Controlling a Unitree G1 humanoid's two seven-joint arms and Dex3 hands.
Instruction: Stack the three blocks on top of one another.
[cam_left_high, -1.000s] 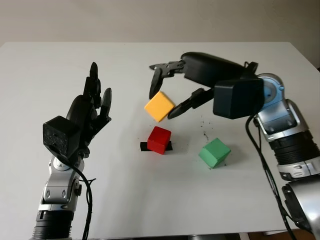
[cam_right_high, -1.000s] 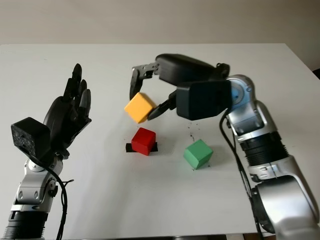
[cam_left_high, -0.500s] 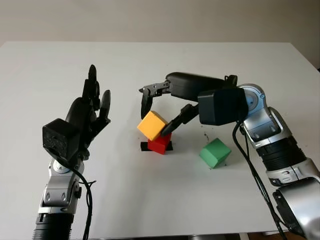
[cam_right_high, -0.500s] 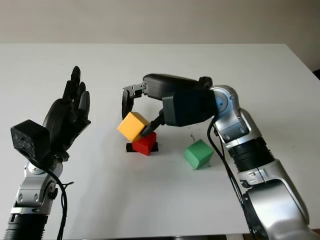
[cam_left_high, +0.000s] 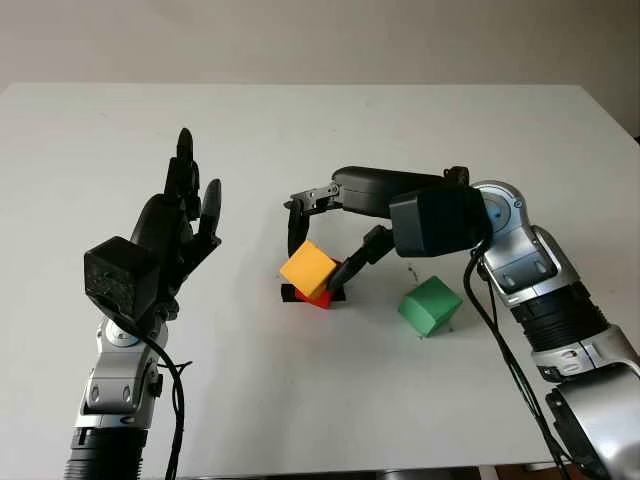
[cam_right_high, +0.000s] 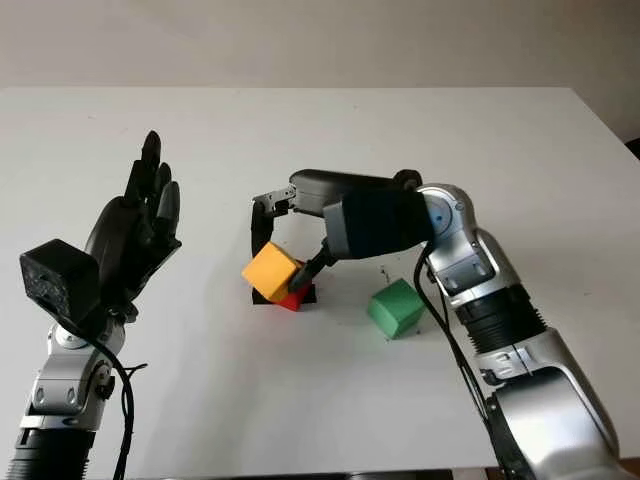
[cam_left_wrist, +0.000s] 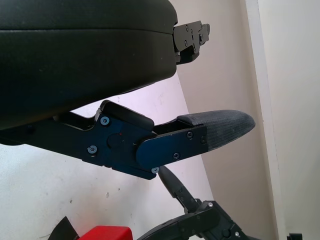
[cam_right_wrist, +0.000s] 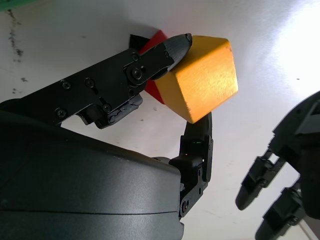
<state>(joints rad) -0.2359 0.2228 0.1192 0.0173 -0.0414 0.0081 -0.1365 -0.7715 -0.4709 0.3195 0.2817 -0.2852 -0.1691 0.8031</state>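
1. My right hand (cam_left_high: 325, 240) grips the yellow block (cam_left_high: 308, 269) between its fingers, one fingertip (cam_right_wrist: 177, 42) pressed on a side face and another finger behind the far face, as the right wrist view shows.
2. A second ago I held this block high above the surface (cam_left_high: 300, 400); since then I have carried it down and toward me, and it now sits tilted, low over the red block (cam_left_high: 322, 295), covering most of it.
3. I cannot tell whether the yellow block already touches the red one; it looks tipped on a corner, not flat, so I judge the placement unfinished.
4. The red block stands on a small black marker (cam_left_high: 288, 292) near the middle of the surface, with only its lower edge peeking out beneath the yellow one.
5. The green block (cam_left_high: 430, 306) lies to the right of the pair, apart from them and untouched; it is the last one left to stack.
6. My left hand (cam_left_high: 180, 225) is open, raised above the left side of the surface, well apart from the blocks.
7. Next I judge I must level the yellow block squarely on the red face before letting go, or it may slide off.
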